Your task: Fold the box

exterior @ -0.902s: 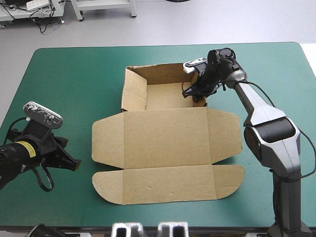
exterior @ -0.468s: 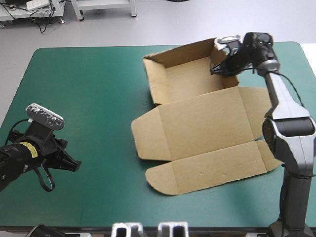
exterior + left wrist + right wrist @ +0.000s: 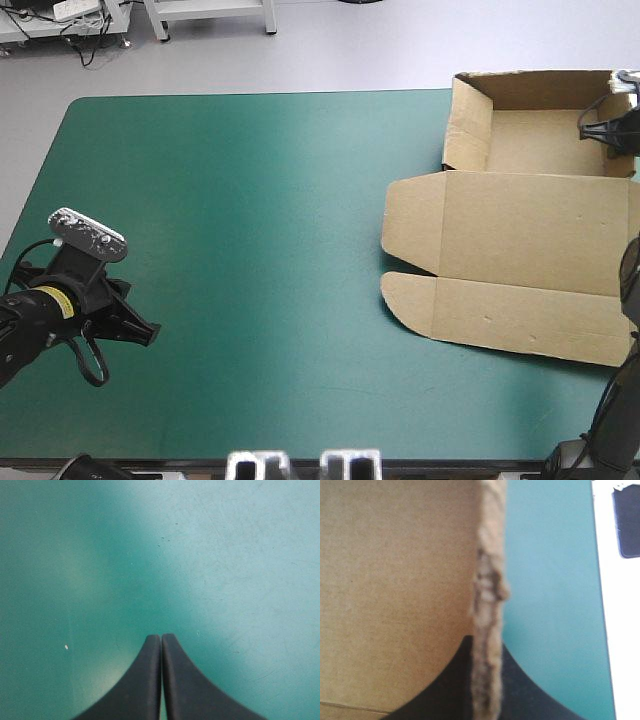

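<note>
the right gripper (image 3: 485, 645) pinches a raised wall of the brown box (image 3: 520, 230) between its black fingers. the left gripper (image 3: 161, 639) has its fingers pressed together over the teal-green cover (image 3: 225, 555), well apart from the box

The surface (image 3: 250, 200) carries a teal-green cover (image 3: 240, 555) with rounded corners. Close up, the cover shows fine scratches (image 3: 210, 585), some dark flecks (image 3: 163, 545) and one white speck (image 3: 66, 647).
</note>
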`<state>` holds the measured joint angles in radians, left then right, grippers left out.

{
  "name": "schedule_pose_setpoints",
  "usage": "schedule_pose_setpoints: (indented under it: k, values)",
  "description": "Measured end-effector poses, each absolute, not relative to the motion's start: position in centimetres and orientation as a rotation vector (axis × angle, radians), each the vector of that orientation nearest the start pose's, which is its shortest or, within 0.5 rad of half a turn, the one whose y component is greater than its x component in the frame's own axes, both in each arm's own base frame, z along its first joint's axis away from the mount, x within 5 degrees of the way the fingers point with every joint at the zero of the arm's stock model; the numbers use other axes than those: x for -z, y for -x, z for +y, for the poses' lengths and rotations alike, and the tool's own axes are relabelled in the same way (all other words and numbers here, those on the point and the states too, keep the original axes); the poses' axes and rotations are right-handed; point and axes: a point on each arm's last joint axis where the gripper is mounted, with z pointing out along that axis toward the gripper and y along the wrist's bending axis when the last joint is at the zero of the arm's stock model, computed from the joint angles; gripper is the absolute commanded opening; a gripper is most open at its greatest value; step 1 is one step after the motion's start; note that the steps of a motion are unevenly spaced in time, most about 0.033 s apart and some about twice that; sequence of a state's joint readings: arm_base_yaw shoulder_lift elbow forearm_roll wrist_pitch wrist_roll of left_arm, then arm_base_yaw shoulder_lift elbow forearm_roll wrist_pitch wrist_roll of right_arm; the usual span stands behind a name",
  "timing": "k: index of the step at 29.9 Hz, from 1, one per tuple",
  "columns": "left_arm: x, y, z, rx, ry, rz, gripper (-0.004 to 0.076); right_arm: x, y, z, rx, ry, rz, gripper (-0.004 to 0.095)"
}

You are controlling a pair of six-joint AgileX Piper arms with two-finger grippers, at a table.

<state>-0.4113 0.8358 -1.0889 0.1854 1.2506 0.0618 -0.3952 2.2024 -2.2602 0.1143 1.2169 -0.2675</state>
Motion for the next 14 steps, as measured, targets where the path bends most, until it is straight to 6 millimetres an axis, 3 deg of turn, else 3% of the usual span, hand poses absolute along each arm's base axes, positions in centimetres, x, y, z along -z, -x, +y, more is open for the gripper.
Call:
schedule_pose_setpoints:
  k: [2, 4, 6, 10, 12, 14]
  values:
    - [-39.2, -12.0, -3.5, -0.091, -0.574, 2.391, -0.0007, -30.7, -44.5, -19.7, 0.086, -0.238, 2.622, -0.0012]
    - [-39.2, -12.0, -3.5, -0.091, -0.574, 2.391, -0.0007, -30.7, -43.9, -20.8, 0.095, -0.272, 2.623, 0.006]
    - [-39.2, -12.0, -3.5, -0.092, -0.574, 2.391, -0.0007, -30.6, -43.4, -21.6, 0.101, -0.276, 2.64, 0.0232]
    - [-39.3, -12.0, -3.5, -0.09, -0.573, 2.382, -0.0007, -30.5, -43.3, -21.6, 0.082, -0.257, 2.643, 0.0682]
    - [-39.3, -12.0, -3.5, -0.09, -0.573, 2.379, -0.0007, -30.6, -43.4, -21.6, 0.081, -0.255, 2.641, 0.0826]
    - [-39.3, -12.0, -3.5, -0.09, -0.573, 2.38, -0.0008, -30.9, -43.3, -21.7, 0.105, -0.258, 2.638, 0.0861]
